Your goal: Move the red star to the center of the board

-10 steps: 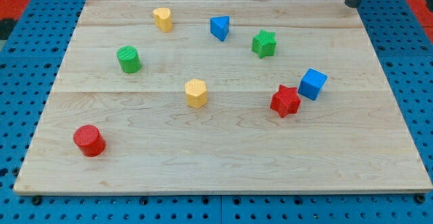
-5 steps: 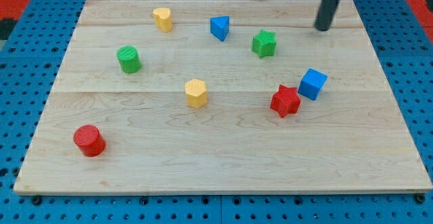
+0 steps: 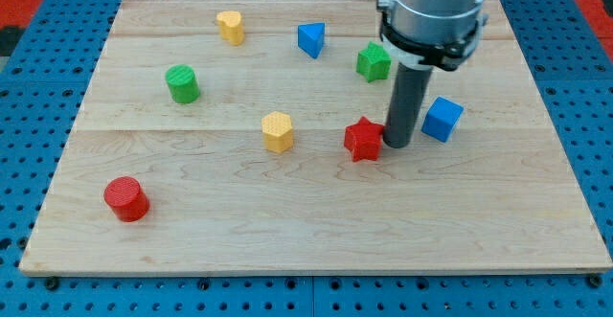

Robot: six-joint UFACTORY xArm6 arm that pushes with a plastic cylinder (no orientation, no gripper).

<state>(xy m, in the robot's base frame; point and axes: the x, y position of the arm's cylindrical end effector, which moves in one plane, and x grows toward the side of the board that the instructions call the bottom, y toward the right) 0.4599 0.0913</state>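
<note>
The red star (image 3: 363,139) lies on the wooden board (image 3: 306,221), a little right of the board's middle. My tip (image 3: 397,145) stands right against the star's right side, between the star and the blue cube (image 3: 442,119). The rod rises from the tip to the arm's grey body at the view's top. The yellow hexagon block (image 3: 278,131) lies to the star's left, with a gap between them.
A green star (image 3: 374,61) sits above the red star, partly beside the arm. A blue triangle (image 3: 310,39) and a yellow block (image 3: 230,27) lie near the top. A green cylinder (image 3: 182,83) is at the left, a red cylinder (image 3: 126,199) at the lower left.
My tip moved across from the board's top right to the red star's right side. The red star has slid to the left, away from the blue cube.
</note>
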